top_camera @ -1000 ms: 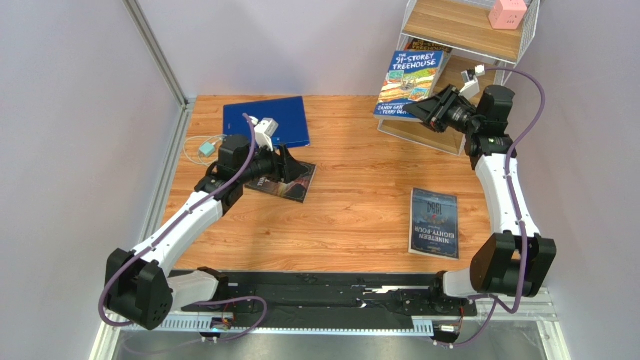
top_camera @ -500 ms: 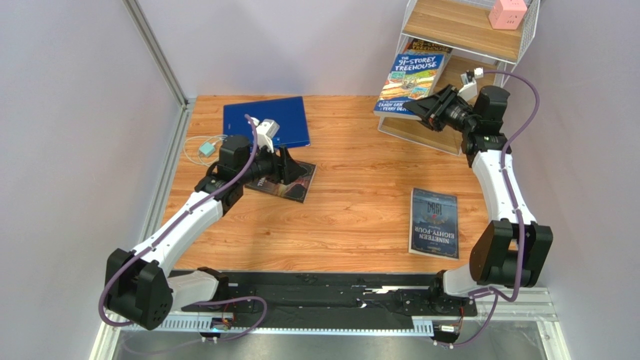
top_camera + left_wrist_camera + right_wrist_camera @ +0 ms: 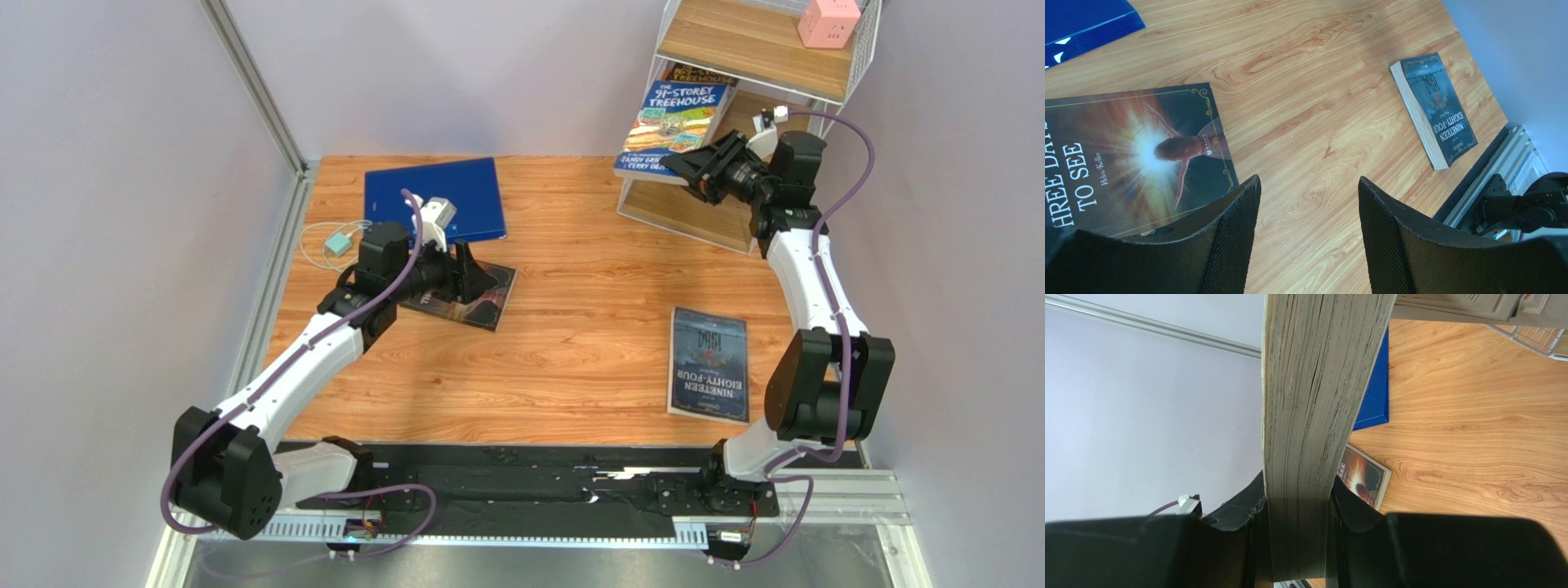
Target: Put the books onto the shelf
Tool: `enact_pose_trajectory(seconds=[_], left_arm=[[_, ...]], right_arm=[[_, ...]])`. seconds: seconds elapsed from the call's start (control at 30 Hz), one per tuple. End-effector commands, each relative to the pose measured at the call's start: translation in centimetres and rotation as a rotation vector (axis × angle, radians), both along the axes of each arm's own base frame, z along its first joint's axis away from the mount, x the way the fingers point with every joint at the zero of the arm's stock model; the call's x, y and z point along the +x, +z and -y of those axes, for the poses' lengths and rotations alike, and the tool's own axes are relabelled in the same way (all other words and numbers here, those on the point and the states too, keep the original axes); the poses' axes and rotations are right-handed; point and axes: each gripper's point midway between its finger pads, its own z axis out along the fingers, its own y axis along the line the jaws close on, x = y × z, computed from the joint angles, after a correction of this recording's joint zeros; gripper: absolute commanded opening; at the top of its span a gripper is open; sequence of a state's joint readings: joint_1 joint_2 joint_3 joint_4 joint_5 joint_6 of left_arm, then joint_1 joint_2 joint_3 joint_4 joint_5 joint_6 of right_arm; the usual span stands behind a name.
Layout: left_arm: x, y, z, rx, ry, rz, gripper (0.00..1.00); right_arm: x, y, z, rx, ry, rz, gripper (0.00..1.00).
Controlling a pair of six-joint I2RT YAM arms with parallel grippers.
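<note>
My right gripper [image 3: 702,165] is shut on the lower edge of the blue "Treehouse" book [image 3: 672,123], which it holds tilted at the front of the white wire shelf [image 3: 748,49]. The book's page edge [image 3: 1315,404] fills the gap between the fingers of the right gripper [image 3: 1298,490]. Another book [image 3: 705,76] lies on the shelf's middle board behind it. "Three Days to See" [image 3: 472,300] [image 3: 1125,159] lies flat, and my left gripper [image 3: 491,276] [image 3: 1309,187] hangs open at its right edge. "Nineteen Eighty-Four" [image 3: 709,363] [image 3: 1435,107] lies flat at the right.
A plain blue binder [image 3: 436,196] lies at the back left of the table, with a small teal object [image 3: 336,244] on a cable beside it. A pink cube [image 3: 827,21] sits on the shelf's top board. Grey walls stand on both sides.
My right arm has carried the Treehouse book back, closer to the shelf's middle board. The left arm has stayed put.
</note>
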State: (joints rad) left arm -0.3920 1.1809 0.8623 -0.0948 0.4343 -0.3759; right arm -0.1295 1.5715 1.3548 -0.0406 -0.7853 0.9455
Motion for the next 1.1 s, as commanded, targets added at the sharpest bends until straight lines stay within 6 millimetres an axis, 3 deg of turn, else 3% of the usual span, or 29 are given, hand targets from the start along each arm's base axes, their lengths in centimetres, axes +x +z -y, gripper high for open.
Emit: enact_pose_trajectory(seconds=[0.0, 0.37, 0.43, 0.7, 0.83, 0.93, 1.07], left_arm=[[0.1, 0.9, 0.0, 0.001, -0.01, 0.043, 0.65], [-0.1, 0.2, 0.1, 0.005, -0.015, 0.029, 0.64], [-0.1, 0.0, 0.0, 0.006, -0.015, 0.026, 0.64], [-0.3, -0.8, -0.1, 0.02, -0.019, 0.012, 0.64], [-0.5, -1.2, 0.0, 0.016, -0.026, 0.001, 0.63], [-0.7, -1.3, 0.1, 0.007, -0.03, -0.001, 0.63], [-0.8, -1.4, 0.2, -0.001, -0.033, -0.002, 0.63]], right_arm=[[0.7, 4.6, 0.5, -0.016, -0.017, 0.157, 0.0], [2.9, 7.0, 1.1, -0.01, -0.044, 0.176, 0.06], [3.5, 6.1, 1.2, -0.004, -0.044, 0.13, 0.07], [5.2, 7.4, 1.6, 0.011, -0.063, 0.12, 0.12], [5.7, 6.8, 2.0, 0.001, -0.085, 0.084, 0.49], [5.6, 6.4, 2.1, -0.003, -0.101, 0.073, 0.65], [5.0, 5.9, 2.1, -0.01, -0.105, 0.065, 0.71]])
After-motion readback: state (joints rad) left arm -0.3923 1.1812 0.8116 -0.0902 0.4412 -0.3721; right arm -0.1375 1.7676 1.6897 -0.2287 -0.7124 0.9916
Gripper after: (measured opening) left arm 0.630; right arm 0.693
